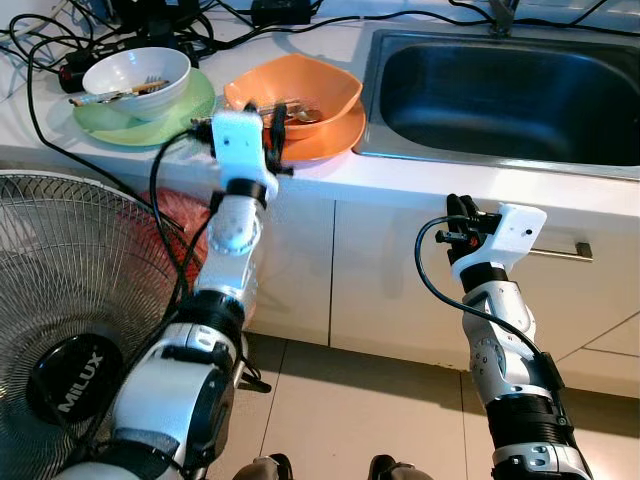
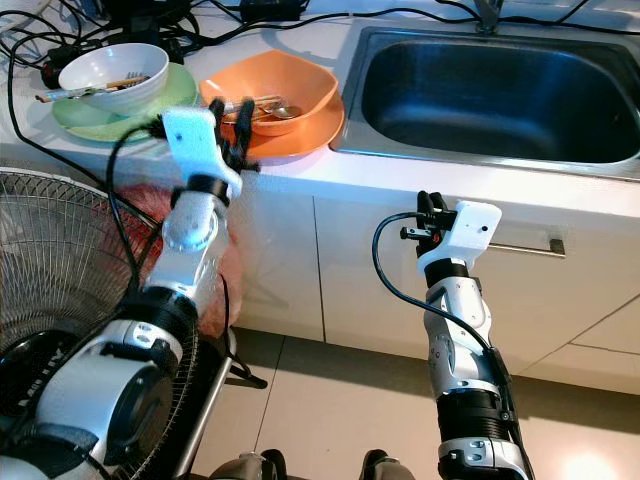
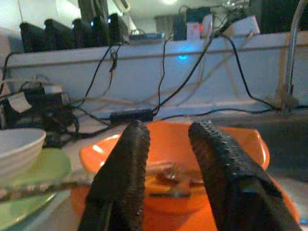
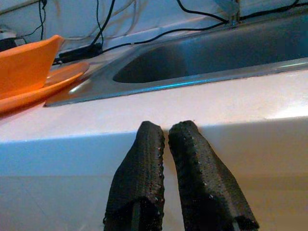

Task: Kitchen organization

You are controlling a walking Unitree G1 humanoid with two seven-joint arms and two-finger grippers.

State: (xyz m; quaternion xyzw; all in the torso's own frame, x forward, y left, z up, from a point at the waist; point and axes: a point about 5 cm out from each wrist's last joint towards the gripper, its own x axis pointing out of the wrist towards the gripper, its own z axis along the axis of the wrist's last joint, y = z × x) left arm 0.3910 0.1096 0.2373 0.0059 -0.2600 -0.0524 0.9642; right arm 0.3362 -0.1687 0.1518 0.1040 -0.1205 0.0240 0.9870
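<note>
Dishes wait on the desk, sorting barely begun

The left tool (image 1: 272,128), fingers narrowly parted and empty, hovers at the orange bowl (image 1: 295,92), which sits on an orange plate (image 1: 330,140) beside the sink (image 1: 500,90). The right tool (image 4: 166,144), fingers together, waits below the desk (image 1: 330,175) edge. Cutlery inside the bowl is blurred.

On the counter (image 1: 330,170), 2 stacked dish sets (image 1: 150,85) sit left of the sink (image 1: 500,90).
</note>
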